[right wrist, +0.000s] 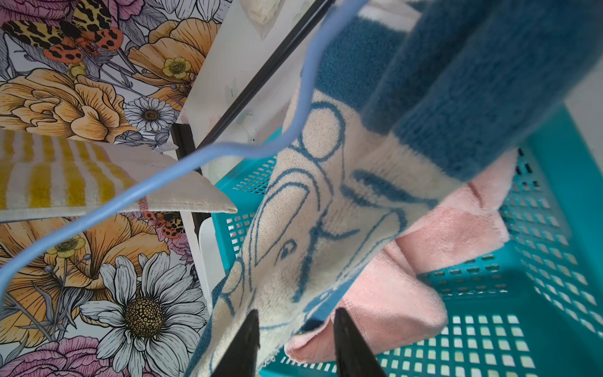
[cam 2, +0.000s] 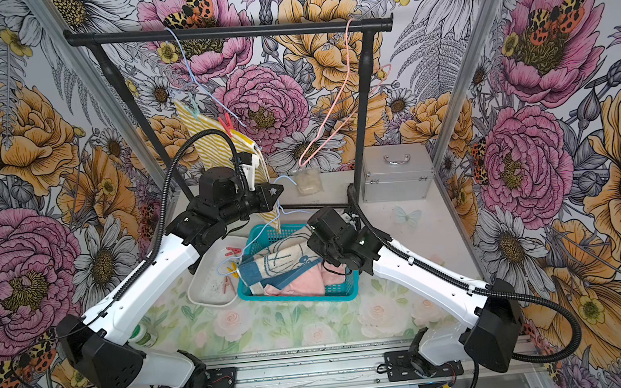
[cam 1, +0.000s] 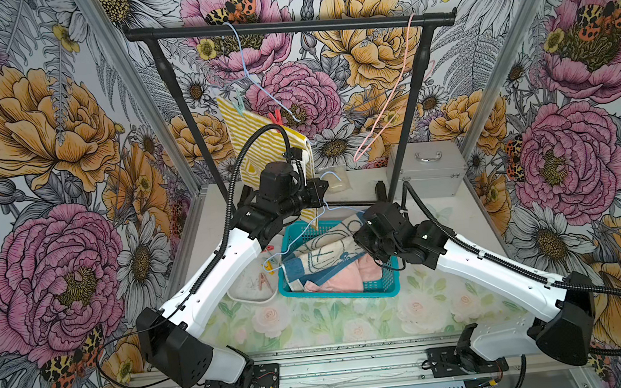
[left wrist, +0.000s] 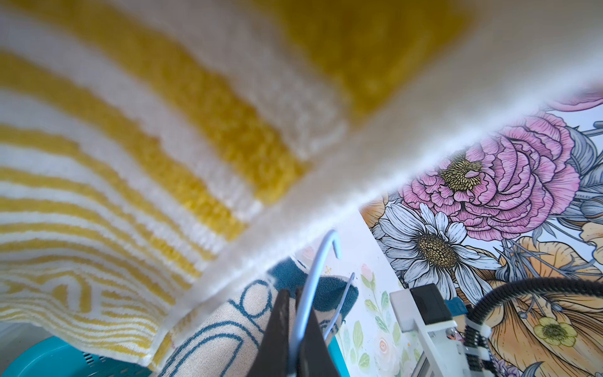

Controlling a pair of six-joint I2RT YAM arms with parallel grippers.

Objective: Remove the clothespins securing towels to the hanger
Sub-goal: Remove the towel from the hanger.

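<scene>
A yellow-and-white striped towel [cam 1: 258,138] hangs from a blue wire hanger [cam 1: 252,77] on the rack, pinned by a mint green clothespin [cam 1: 238,102] and a red clothespin [cam 1: 275,118]. My left gripper [left wrist: 295,326] is shut on the wire of a second blue hanger [left wrist: 311,284], just in front of the striped towel. The cream towel with blue drawing [right wrist: 326,212] and the pink towel [right wrist: 440,235] lie in the teal basket [cam 1: 382,288]. Low over them my right gripper [right wrist: 297,329] stands open, its tips at the cream towel's edge. Red, yellow and pink clothespins [cam 1: 265,281] lie in the white tray [cam 1: 249,300].
An empty pink hanger [cam 1: 390,111] hangs on the black rack bar [cam 1: 286,28]. A silver case [cam 1: 427,169] stands at the back right beside the rack's post. A green-capped bottle [cam 2: 143,338] sits under my left arm. Flowered walls close in on three sides.
</scene>
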